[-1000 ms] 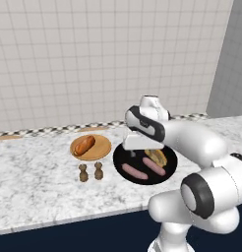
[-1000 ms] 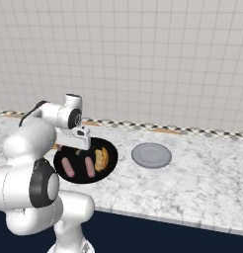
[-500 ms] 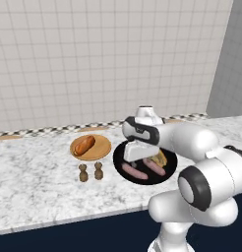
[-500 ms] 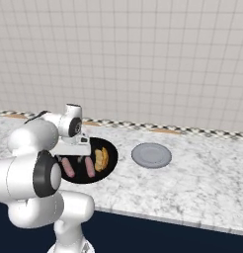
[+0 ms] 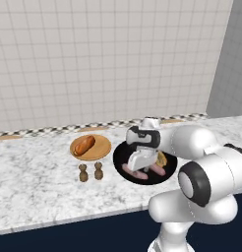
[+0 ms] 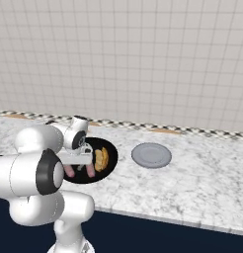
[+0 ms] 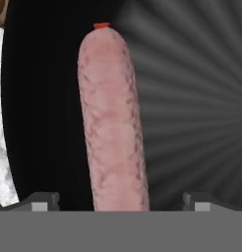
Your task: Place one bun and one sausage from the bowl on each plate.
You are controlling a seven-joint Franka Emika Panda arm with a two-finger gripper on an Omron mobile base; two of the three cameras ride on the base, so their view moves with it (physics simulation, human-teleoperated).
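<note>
White tool (image 7: pixel 115 204) has dropped, open, over bowl's (image 5: pixel 124 156) sausage (image 7: pixel 113 123).

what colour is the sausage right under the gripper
Mottled pink sausage with a small red tip; clearest in the hand view.

White square-tiled wall (image 5: pixel 93 59) at far side; checkered trim strip (image 6: pixel 192 131) along its base. Grey-veined marble counter (image 6: pixel 192 183), dark front below. Grey side wall (image 5: pixel 231 59) right.
</note>
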